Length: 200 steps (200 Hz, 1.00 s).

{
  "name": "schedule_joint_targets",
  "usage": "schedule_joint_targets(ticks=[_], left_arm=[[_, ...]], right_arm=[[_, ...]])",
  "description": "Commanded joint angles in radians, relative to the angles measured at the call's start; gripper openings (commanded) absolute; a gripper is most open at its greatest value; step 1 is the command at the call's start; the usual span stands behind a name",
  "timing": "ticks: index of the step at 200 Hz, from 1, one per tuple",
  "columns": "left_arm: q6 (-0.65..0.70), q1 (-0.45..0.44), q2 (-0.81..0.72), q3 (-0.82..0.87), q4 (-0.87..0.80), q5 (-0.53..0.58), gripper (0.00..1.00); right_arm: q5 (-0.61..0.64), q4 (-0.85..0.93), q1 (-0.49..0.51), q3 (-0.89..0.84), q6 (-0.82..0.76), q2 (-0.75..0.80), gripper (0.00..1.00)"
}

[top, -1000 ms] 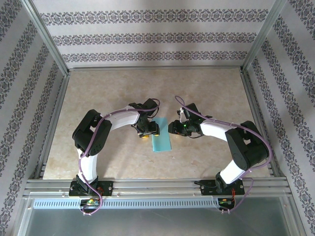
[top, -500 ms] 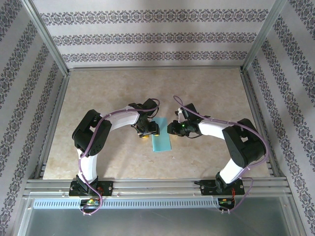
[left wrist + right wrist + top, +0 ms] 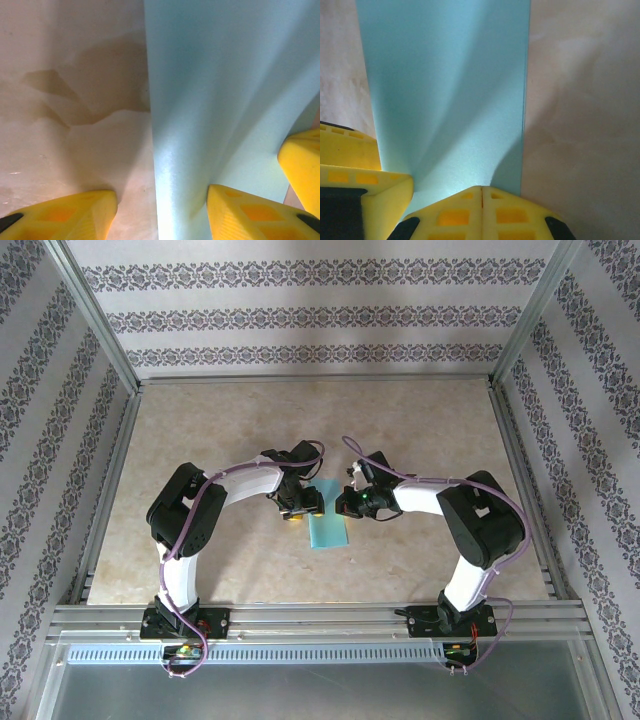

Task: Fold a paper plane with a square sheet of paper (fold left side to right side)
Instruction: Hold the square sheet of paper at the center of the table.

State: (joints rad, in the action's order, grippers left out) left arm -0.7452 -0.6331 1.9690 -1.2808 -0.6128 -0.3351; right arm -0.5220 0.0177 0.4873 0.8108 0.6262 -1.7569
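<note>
The sheet of paper [image 3: 328, 530] lies flat, under the closed right gripper [image 3: 481, 194], the half-open left gripper [image 3: 159, 212] straddling its edge.

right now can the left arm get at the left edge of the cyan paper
Probably yes: its jaws stand open astride that edge of the cyan paper, one finger over the table, one over the sheet.

Paper [image 3: 328, 530] on table [image 3: 420, 430], between grippers — left gripper [image 3: 301, 511] at its left edge, right gripper [image 3: 345, 506] at its right.
</note>
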Motion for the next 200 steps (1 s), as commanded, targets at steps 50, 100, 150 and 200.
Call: schedule_joint_targets(ticks=[50, 100, 150, 200], left_arm=[[0.024, -0.014, 0.054, 0.064, 0.168, 0.018, 0.56], [0.061, 0.019, -0.109, 0.086, 0.228, 0.000, 0.63], [0.083, 0.021, -0.205, 0.138, 0.321, -0.021, 0.53], [0.071, 0.021, -0.209, 0.188, 0.450, -0.093, 0.27]], right_arm=[[0.053, 0.068, 0.012, -0.016, -0.005, -0.060, 0.01], [0.089, 0.110, 0.011, -0.016, -0.022, -0.073, 0.00], [0.104, 0.135, 0.013, -0.012, -0.033, -0.076, 0.00], [0.115, 0.146, 0.014, -0.010, -0.040, -0.075, 0.00]])
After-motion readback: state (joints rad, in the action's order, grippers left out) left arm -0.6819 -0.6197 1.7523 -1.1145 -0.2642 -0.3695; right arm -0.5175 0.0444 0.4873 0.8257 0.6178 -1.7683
